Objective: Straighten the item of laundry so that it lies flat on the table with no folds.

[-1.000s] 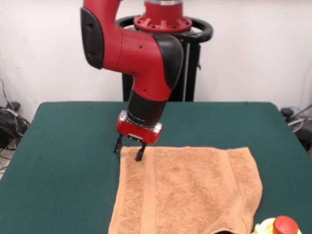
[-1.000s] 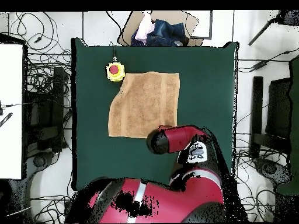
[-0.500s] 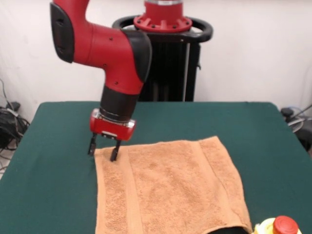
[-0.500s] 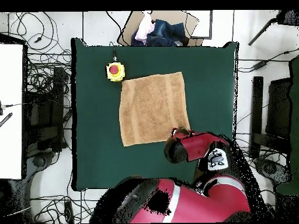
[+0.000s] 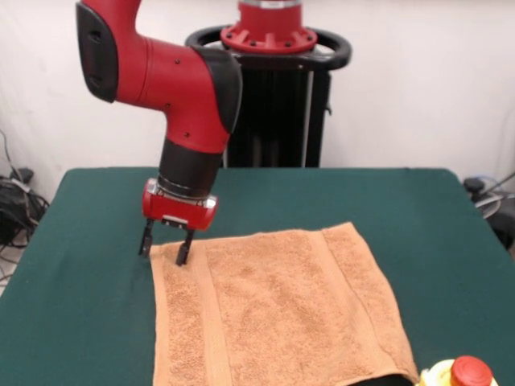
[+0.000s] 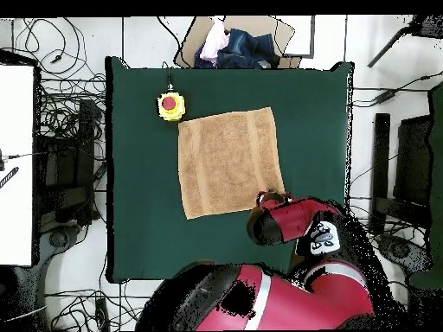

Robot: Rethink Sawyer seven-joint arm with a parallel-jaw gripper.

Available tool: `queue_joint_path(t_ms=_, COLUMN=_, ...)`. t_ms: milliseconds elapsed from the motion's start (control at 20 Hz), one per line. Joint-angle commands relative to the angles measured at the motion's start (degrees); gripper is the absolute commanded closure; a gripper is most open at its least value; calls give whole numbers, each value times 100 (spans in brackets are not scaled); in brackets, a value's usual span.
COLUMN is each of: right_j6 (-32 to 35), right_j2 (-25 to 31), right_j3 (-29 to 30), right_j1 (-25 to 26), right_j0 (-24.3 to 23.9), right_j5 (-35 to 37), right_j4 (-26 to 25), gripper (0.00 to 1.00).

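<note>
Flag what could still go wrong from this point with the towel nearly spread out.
The gripper sits at the towel's far corner with its fingers straddling the hem; lifting away without releasing could drag that corner back into a fold. A pull toward the red and yellow button, which sits right at the towel's opposite corner, might bunch cloth against it. The front view cuts off the near edge, so folds there may go unchecked.

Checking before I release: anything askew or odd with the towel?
The towel looks flat and nearly square-on to the table. Only oddity: its corner beside the yellow, red-capped button looks slightly turned under in the front view.
</note>
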Motion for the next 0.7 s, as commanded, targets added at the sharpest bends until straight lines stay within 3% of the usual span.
queue_joint_path(t_ms=50, right_j6=-113, right_j2=-190, right_j3=121, right_j1=903, right_j0=-21, right_j5=575, right_j4=-434, gripper=0)
queue_joint_path(t_ms=700, right_j6=-447, right_j2=-297, right_j3=348, right_j1=619, right_j0=-253, right_j5=584, right_j4=-839, gripper=0)
